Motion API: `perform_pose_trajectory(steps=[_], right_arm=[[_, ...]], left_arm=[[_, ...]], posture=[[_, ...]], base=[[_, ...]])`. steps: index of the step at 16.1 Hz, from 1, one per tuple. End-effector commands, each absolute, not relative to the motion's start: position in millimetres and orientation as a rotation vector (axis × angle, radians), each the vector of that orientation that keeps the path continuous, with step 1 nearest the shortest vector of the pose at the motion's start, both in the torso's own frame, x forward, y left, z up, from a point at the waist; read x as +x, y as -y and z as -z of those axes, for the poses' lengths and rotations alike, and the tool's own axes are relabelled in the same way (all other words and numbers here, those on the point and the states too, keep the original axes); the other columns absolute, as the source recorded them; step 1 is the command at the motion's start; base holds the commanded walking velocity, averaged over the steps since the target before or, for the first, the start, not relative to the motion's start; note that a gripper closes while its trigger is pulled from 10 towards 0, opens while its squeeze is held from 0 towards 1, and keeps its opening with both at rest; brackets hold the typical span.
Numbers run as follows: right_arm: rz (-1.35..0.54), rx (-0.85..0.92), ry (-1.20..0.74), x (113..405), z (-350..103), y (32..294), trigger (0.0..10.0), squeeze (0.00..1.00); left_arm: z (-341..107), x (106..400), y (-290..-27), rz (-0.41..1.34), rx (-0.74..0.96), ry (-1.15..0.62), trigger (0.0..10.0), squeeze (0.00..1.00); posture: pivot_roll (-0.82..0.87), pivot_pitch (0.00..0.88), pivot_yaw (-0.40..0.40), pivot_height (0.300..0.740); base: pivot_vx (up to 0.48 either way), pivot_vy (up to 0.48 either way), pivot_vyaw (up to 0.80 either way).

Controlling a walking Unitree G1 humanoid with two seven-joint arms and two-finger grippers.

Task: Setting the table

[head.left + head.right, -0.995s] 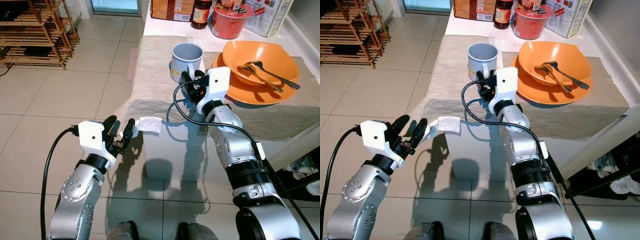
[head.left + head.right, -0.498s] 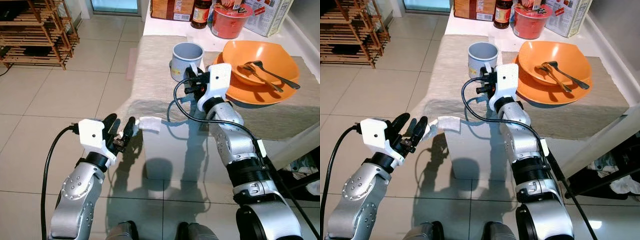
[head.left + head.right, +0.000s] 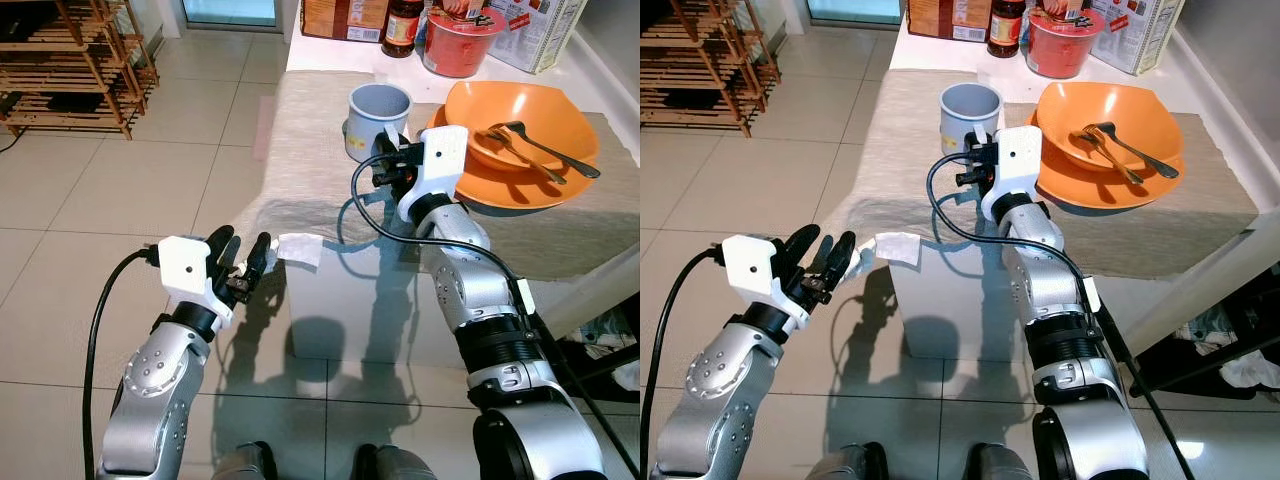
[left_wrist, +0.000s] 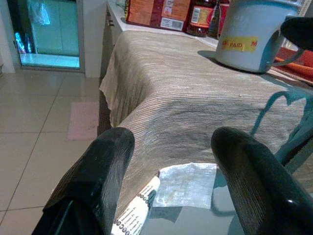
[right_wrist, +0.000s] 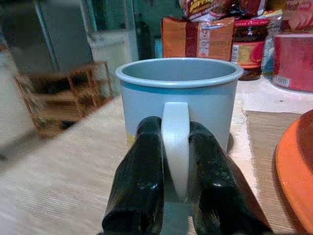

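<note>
A pale blue mug (image 3: 378, 104) stands on the beige tablecloth (image 3: 300, 150), left of an orange bowl (image 3: 520, 115). The bowl holds a fork and a spoon (image 3: 540, 150) and rests on an orange plate (image 3: 490, 192). My right gripper (image 3: 386, 160) is shut on the mug's handle (image 5: 175, 132), with one black finger (image 5: 142, 166) on each side of it. My left gripper (image 3: 242, 252) is open and beside the table's near-left corner. It faces the draped cloth and a white label (image 4: 188, 183) at the hem, touching neither.
A red tub (image 3: 460, 40), a dark jar (image 3: 402, 28) and boxes (image 3: 345, 18) stand along the table's far edge. A wooden rack (image 3: 70, 65) stands on the tiled floor at far left. The cloth hangs over the table's near edge.
My right gripper is still at the mug's handle, and the mug has shifted slightly to the right. The left arm has barely moved.
</note>
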State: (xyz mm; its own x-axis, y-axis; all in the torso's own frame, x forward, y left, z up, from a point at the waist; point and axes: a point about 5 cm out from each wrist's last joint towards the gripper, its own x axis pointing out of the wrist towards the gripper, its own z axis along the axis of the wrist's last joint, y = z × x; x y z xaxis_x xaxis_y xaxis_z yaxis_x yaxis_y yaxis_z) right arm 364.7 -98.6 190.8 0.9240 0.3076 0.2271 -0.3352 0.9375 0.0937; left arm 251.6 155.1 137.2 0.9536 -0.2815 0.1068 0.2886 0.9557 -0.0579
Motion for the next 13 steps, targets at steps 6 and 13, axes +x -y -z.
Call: perform_pose_trajectory(steps=[6,13], right_arm=[[-0.844,0.614,0.487,315,-261,86,10.0,0.0],[-1.183,0.708,0.335,270,-227,113,10.0,0.0]], left_arm=[[-142,258,-173,0.207,-0.078,0.128,10.0,0.0],[-144,262,-166,0.284,-0.164,0.162,10.0,0.0]], posture=[[-0.08,0.122,0.007,0.74],[-0.11,0.097,0.02,0.74]], base=[[0.0,0.0,0.0],[0.0,-0.388,0.0]])
